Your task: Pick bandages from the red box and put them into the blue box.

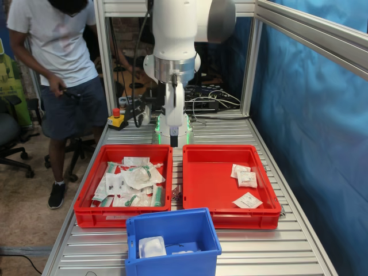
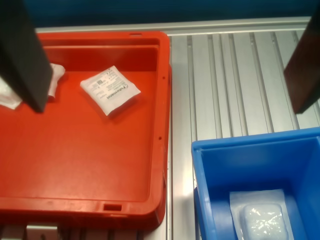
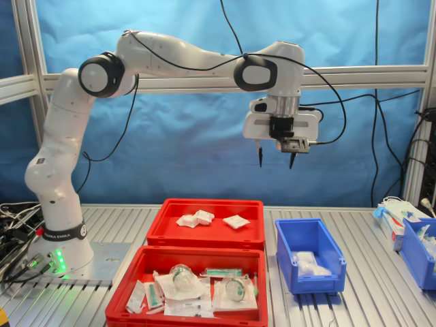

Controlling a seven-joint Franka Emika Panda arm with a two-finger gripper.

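In both exterior views the red box [image 1: 230, 217] [image 3: 204, 236] holds three bandages [image 1: 248, 200] [image 3: 236, 221] on its floor. The wrist view shows one of the bandages [image 2: 110, 89] lying flat in the red box [image 2: 100, 207], and another half hidden behind a finger. The blue box [image 1: 172, 217] [image 2: 250, 150] [image 3: 289, 262] stands beside it with a white packet [image 1: 152, 246] [image 2: 260, 220] inside. My gripper [image 3: 275, 162] [image 2: 172, 109] hangs high above the gap between both boxes. It is open and holds nothing. One of its fingers shows in the first exterior view.
A second red tray [image 1: 121, 215] [image 3: 184, 319] holds several larger wrappers with green rolls [image 1: 141, 178]. A person [image 1: 57, 57] stands at the first exterior view's left, near a red stop button [image 1: 117, 119]. Another blue bin [image 3: 419, 252] sits at the second exterior view's right.
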